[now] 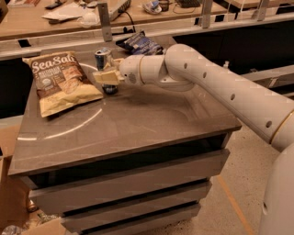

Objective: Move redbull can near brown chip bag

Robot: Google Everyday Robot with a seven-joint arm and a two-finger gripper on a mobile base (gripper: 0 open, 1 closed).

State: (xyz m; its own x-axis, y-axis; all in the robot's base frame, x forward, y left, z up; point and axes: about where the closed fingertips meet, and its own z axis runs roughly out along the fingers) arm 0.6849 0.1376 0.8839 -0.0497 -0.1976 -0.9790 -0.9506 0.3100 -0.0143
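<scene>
The redbull can (103, 57) stands upright at the back of the table top, its silver top showing above my fingers and its base at the table surface. My gripper (105, 77) reaches in from the right and is opening around the can's middle, hiding most of its body. The brown chip bag (62, 82) with "Sea Salt" lettering lies flat at the back left of the table. The can is just right of the bag's right edge, a small gap apart.
A smaller dark blue bag (140, 44) lies at the table's back edge behind my wrist. The grey table (138, 133) has drawers below. A cardboard box (11, 202) sits on the floor at left. A cluttered counter (69, 13) runs behind.
</scene>
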